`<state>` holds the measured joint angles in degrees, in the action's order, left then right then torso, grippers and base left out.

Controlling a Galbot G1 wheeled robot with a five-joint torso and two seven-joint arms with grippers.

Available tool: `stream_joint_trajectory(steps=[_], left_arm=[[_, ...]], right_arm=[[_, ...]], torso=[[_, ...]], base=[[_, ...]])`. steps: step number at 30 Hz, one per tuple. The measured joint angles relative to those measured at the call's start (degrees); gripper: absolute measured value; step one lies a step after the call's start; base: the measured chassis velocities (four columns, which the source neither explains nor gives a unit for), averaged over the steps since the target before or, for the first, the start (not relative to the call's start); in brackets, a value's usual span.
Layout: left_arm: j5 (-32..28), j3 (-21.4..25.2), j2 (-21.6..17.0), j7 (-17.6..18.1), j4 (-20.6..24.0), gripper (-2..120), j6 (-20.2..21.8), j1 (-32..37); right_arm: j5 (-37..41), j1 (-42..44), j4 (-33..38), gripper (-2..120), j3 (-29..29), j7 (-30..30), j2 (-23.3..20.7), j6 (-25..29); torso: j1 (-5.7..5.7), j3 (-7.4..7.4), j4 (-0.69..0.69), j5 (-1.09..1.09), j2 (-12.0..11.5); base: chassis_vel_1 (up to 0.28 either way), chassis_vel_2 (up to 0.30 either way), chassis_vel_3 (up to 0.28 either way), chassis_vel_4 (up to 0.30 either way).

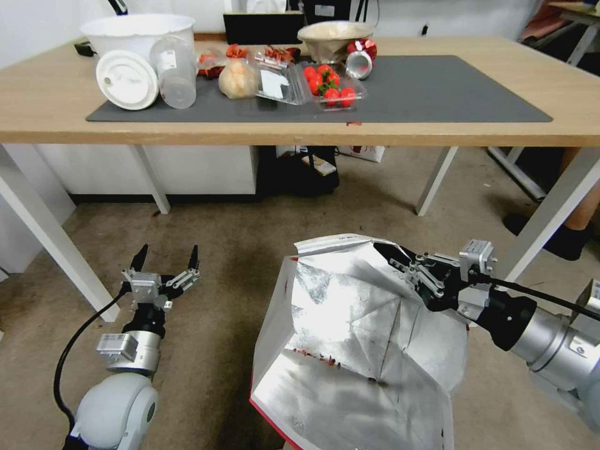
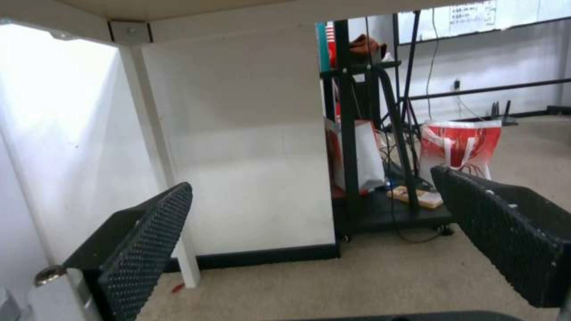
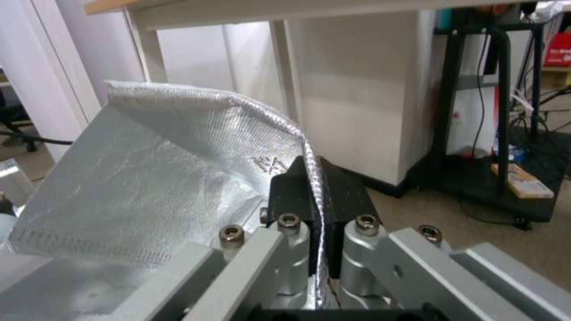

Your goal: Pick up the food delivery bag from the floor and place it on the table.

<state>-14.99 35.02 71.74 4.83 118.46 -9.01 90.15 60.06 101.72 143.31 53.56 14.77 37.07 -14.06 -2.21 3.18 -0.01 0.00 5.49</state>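
Note:
The food delivery bag [image 1: 350,337] stands open in front of the table [image 1: 37,100], its silver foil lining facing me and a red edge at its near corner. My right gripper [image 1: 397,257] is shut on the bag's upper right rim. In the right wrist view the foil rim [image 3: 178,147] runs pinched between the two black fingers [image 3: 285,187]. My left gripper [image 1: 167,257] hovers open over the floor [image 1: 237,250], left of the bag and apart from it. Its black textured pads [image 2: 149,240] stand wide apart, facing the space under the table.
The table carries a white bucket [image 1: 137,31], a lid [image 1: 125,80], a clear cup [image 1: 175,72], a strawberry box [image 1: 330,84] and a bowl [image 1: 334,37]. White legs [image 1: 56,244] flank the bag. A person's foot [image 1: 562,240] rests at right.

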Motion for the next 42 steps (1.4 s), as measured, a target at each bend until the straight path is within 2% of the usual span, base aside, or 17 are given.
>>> stream_joint_trajectory(steps=[7,10,21,42], left_arm=[[0.49,0.17,-0.03,-0.04,0.06,100,-0.1,0.22],[0.72,0.23,0.07,-0.04,0.0,100,-0.23,0.42],[0.64,0.31,-0.15,0.55,1.62,100,1.35,1.93],[0.33,0.23,-0.38,0.96,0.91,100,1.69,1.29]], right_arm=[[0.08,0.18,-0.03,0,-0.02,1.04,-0.01,0.36],[0.27,0.24,-0.05,0,-0.02,2.13,-0.23,0.85],[0.9,0.26,-0.06,0,-0.11,3.78,-0.3,1.68],[5.05,0.8,-0.07,0,-0.65,5.1,-0.49,2.59]], torso=[[-0.18,1.38,0.0,0.0,1.52],[-0.35,2.41,0.0,0.0,2.71],[-0.84,4.37,0.0,0.0,5.15],[-2.05,8.15,0.0,0.0,10.11]], base=[[0.0,0.0,0.0,0.0],[0.0,0.0,0.0,0.0],[0.0,0.0,0.0,0.0],[0.0,0.0,0.0,0.0]])
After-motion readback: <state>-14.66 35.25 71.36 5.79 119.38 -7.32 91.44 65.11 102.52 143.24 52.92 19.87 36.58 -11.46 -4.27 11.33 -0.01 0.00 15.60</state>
